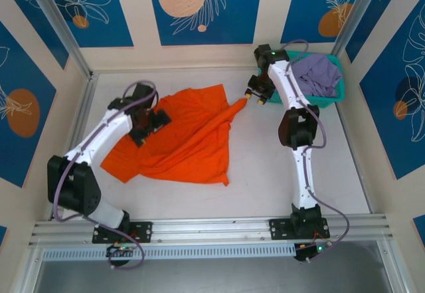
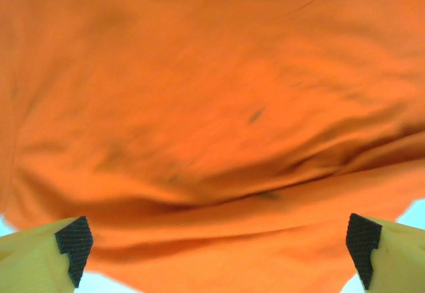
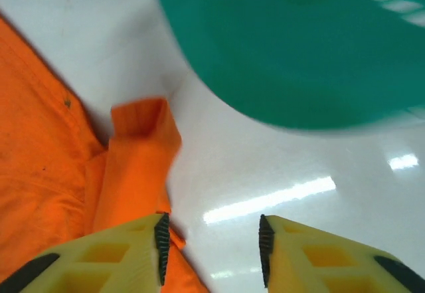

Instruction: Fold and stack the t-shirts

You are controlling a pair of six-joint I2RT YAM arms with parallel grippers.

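Note:
The orange t-shirt (image 1: 189,137) lies spread and rumpled on the white table, left of centre, with one sleeve (image 1: 236,107) stretched toward the back right. My left gripper (image 1: 147,121) hovers over the shirt's left part, jaws wide open; orange cloth (image 2: 212,107) lies under its fingers (image 2: 73,243). My right gripper (image 1: 252,96) is at the sleeve's tip. It is open, with bare table between its jaws and the sleeve end (image 3: 136,153) lying beside its left finger (image 3: 161,246). The lavender t-shirt (image 1: 317,75) sits bunched in the teal basket (image 1: 325,100).
The teal basket (image 3: 299,54) stands at the back right corner, just behind my right gripper. Walls with metal rails (image 1: 86,100) enclose the table on the left, back and right. Bare white table (image 1: 265,173) stretches between the orange shirt and the right arm.

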